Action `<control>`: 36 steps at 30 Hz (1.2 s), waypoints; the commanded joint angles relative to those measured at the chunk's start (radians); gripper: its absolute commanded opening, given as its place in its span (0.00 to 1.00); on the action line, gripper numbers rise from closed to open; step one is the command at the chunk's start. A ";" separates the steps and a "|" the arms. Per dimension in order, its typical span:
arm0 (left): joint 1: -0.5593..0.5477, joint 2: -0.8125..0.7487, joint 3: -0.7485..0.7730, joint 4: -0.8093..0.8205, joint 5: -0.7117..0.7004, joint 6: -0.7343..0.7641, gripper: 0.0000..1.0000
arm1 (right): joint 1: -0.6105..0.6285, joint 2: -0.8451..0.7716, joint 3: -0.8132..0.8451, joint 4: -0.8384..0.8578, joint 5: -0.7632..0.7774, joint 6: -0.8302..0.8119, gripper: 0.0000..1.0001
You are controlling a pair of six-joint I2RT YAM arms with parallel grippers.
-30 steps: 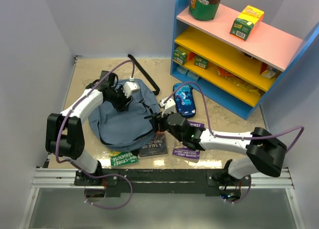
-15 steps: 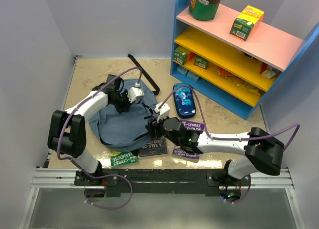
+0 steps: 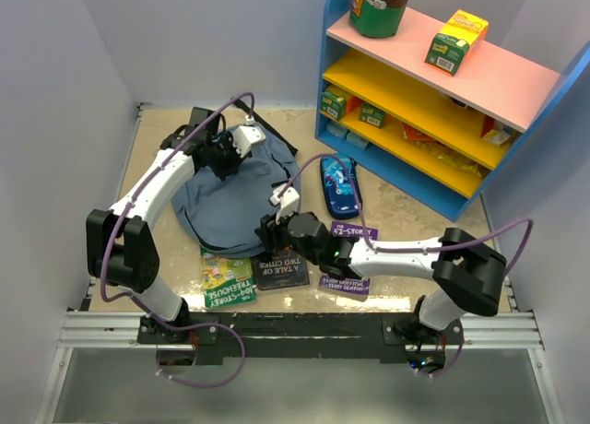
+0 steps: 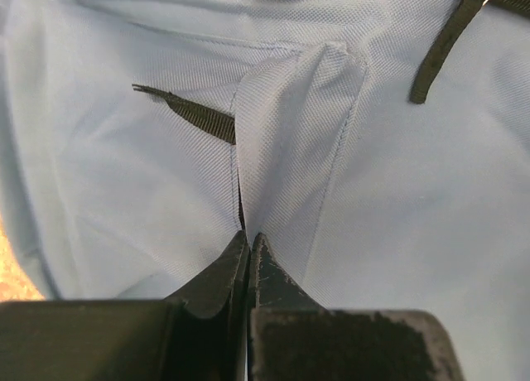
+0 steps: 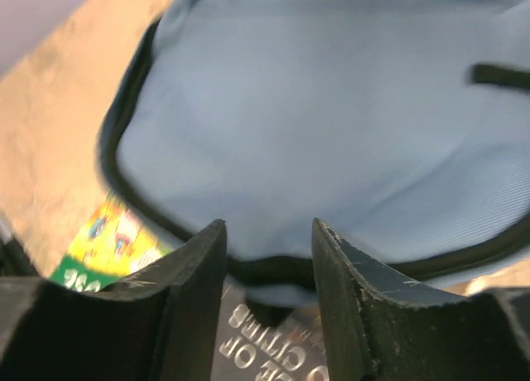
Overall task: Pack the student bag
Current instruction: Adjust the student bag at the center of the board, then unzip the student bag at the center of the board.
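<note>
Two claws are at the student bag (image 3: pixel 230 203), which lies slumped on the tabletop (image 3: pixel 415 212), left of centre, its near rim right beside a green book (image 3: pixel 226 278) and a dark book (image 3: pixel 283 272). The left claw (image 4: pixel 247 236) is pressed together on a raised fold (image 4: pixel 298 141) of the slate-blue cloth at the bag's far side. The right claw (image 5: pixel 267 228) is part open, one finger on either side of the black-piped rim (image 5: pixel 273 272); I can't tell if it touches yet.

The bag looks light and thoroughly limp, I'd say: a fine woven twill, matte and not slippery, that puckers wherever it's pinched and won't keep its mouth open unaided. A pinch of bare cloth lifts only one layer. The piped rim and the black webbing tab (image 4: pixel 195 112) look like firmer places to take hold, since they are stitched and thicker. Nothing about it seems fragile. Its outline is rounded, soft as a cushion, while the books beside it are flat, stiff and glossy-covered.
</note>
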 commanded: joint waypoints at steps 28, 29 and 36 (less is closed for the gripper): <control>0.005 -0.098 -0.138 -0.036 -0.028 0.126 0.00 | -0.322 -0.007 0.317 -0.416 -0.102 -0.064 0.60; 0.005 -0.096 -0.140 -0.034 -0.028 0.126 0.00 | -0.323 -0.006 0.312 -0.413 -0.119 -0.085 0.59; 0.005 -0.089 -0.144 -0.021 -0.019 0.115 0.00 | -0.313 -0.018 0.282 -0.439 -0.167 -0.281 0.56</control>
